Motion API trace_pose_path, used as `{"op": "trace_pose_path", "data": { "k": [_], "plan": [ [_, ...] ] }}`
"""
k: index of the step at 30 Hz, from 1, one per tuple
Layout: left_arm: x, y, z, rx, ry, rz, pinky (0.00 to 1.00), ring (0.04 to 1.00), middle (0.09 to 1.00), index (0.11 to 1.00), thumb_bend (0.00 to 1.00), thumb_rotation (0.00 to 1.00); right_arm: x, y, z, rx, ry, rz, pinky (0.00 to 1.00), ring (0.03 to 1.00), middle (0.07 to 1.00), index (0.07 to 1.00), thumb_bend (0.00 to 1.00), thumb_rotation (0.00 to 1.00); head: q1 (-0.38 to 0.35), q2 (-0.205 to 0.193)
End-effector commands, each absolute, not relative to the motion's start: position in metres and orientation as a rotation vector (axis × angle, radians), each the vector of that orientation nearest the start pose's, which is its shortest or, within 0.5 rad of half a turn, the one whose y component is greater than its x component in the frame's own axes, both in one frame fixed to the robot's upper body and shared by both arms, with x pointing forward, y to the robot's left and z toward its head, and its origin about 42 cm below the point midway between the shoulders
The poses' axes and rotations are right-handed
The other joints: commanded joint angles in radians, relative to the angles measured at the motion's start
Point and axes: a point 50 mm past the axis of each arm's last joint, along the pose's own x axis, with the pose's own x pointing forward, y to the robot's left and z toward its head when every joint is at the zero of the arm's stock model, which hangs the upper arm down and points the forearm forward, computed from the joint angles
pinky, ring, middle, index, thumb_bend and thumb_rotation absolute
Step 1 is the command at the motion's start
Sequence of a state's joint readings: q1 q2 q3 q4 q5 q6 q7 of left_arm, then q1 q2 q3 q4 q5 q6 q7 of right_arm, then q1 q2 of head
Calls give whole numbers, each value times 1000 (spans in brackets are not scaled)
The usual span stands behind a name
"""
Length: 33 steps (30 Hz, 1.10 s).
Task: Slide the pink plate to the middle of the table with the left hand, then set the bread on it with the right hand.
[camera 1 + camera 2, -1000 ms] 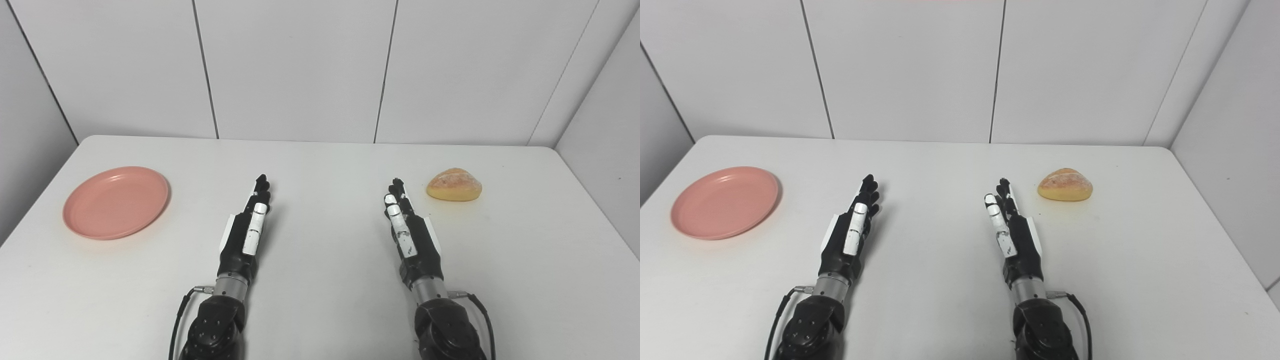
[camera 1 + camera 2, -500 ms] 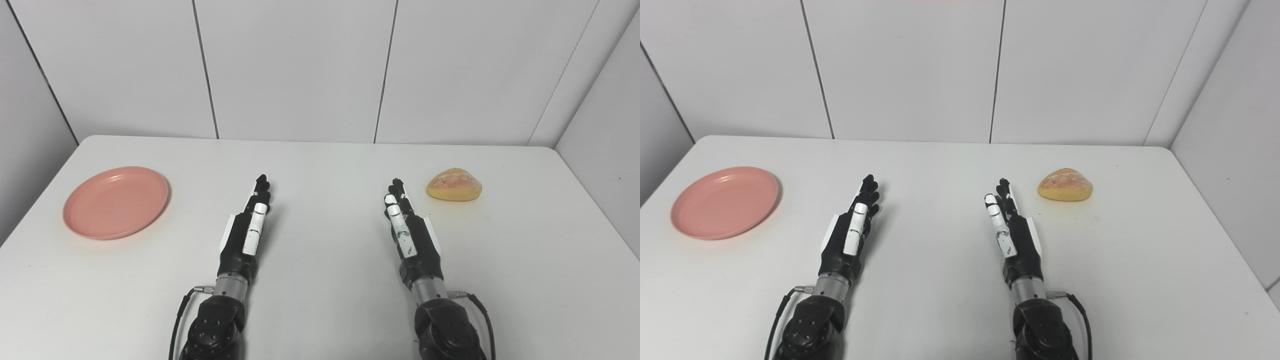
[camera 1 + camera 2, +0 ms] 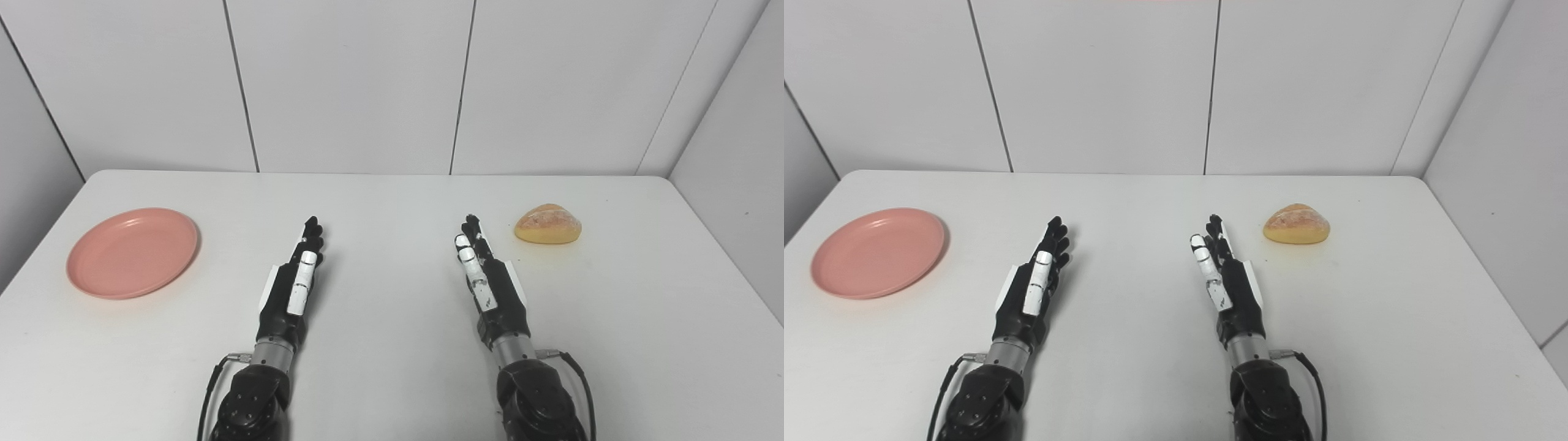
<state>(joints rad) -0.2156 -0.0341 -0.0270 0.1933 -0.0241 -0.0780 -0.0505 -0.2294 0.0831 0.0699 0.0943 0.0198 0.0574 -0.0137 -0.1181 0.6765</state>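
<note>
Left eye view: the pink plate (image 3: 132, 252) was noted near the bench (image 3: 392, 380) left edge, the bread (image 3: 547, 223) far right. Right eye view: the left robot hand (image 3: 1029, 288) and right robot hand (image 3: 1226, 283) were seen released, fingers extended, bare bench between them.

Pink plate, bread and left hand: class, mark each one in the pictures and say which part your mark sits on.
pink plate (image 3: 131, 252), left eye view, on its flat centre.
bread (image 3: 547, 223), left eye view, on the middle of its crust.
left hand (image 3: 1028, 293), right eye view, on the back of the hand.
</note>
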Motion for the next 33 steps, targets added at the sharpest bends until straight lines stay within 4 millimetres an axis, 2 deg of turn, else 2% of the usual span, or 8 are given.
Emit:
{"op": "trace_pose_path", "data": {
  "k": [1, 33],
  "plan": [
    [356, 169, 124, -59, -140, -144, 999, 1000, 1000, 979, 606, 1000, 362, -133, 161, 94, -161, 150, 1000, 1000, 1000, 1000, 626, 846, 0, -1],
    [356, 167, 124, -81, -144, -145, 992, 1000, 1000, 987, 607, 1000, 362, -135, 160, 89, -166, 146, 1000, 1000, 1000, 1000, 626, 851, 16, -3]
  ]
}}
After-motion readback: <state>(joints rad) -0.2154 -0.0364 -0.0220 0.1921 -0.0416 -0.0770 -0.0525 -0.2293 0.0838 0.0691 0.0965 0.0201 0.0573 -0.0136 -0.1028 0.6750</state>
